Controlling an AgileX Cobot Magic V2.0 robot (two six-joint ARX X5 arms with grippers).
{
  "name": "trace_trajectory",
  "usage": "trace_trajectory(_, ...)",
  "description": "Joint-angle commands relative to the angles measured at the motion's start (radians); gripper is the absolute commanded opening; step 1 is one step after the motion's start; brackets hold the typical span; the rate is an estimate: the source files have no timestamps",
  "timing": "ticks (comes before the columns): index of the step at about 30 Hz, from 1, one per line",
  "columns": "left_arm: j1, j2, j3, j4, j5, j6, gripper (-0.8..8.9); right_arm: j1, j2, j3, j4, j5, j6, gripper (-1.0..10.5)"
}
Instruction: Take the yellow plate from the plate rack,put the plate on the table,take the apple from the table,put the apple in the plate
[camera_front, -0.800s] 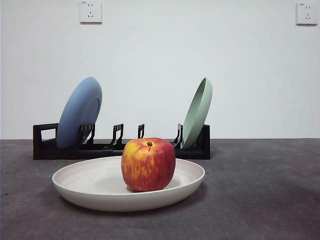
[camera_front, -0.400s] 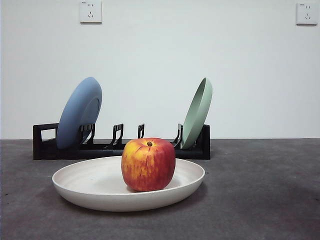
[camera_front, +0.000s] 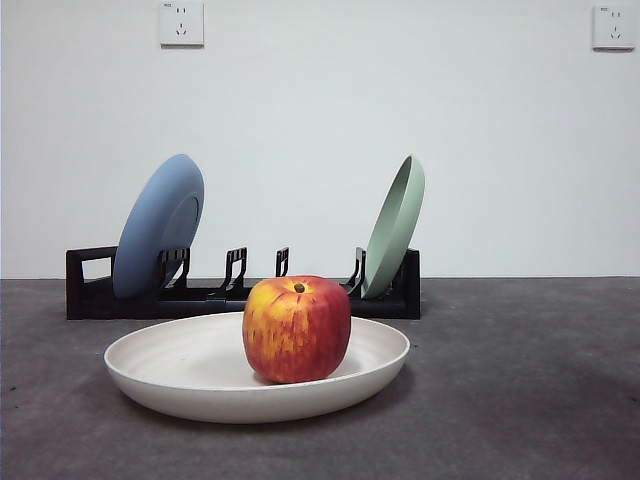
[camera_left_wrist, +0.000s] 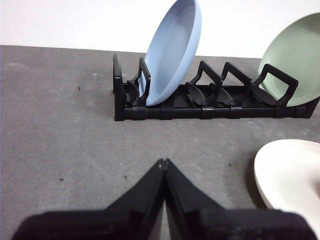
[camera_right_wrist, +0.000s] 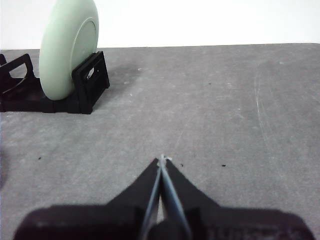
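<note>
The cream yellow plate (camera_front: 200, 380) lies flat on the dark grey table (camera_front: 520, 400) in the front view, with the red and yellow apple (camera_front: 297, 329) standing in it, stem up. Behind them stands the black plate rack (camera_front: 240, 290). In the left wrist view, an edge of the yellow plate (camera_left_wrist: 292, 177) shows in front of the plate rack (camera_left_wrist: 210, 105). My left gripper (camera_left_wrist: 163, 164) is shut and holds nothing, hovering over bare table short of the rack. Over bare table too, my right gripper (camera_right_wrist: 161, 161) is shut and empty, well away from the rack's end (camera_right_wrist: 75, 95).
A blue plate (camera_front: 158, 225) leans in the rack's left end and a pale green plate (camera_front: 395, 225) in its right end; both appear in the wrist views, blue plate (camera_left_wrist: 172, 50), green plate (camera_right_wrist: 67, 45). A white wall with two sockets stands behind.
</note>
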Motion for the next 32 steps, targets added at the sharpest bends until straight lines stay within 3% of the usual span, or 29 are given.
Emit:
trace_trajectory(1,0.003,0.000,-0.010,0.008,-0.001,-0.008,-0.03,-0.002,-0.002,-0.006,0.000,0.001,0.011,0.0)
trace_trajectory(32,0.003,0.000,-0.010,0.007,-0.001,-0.008,-0.03,-0.002,-0.002,-0.006,0.000,0.001,0.011,0.0)
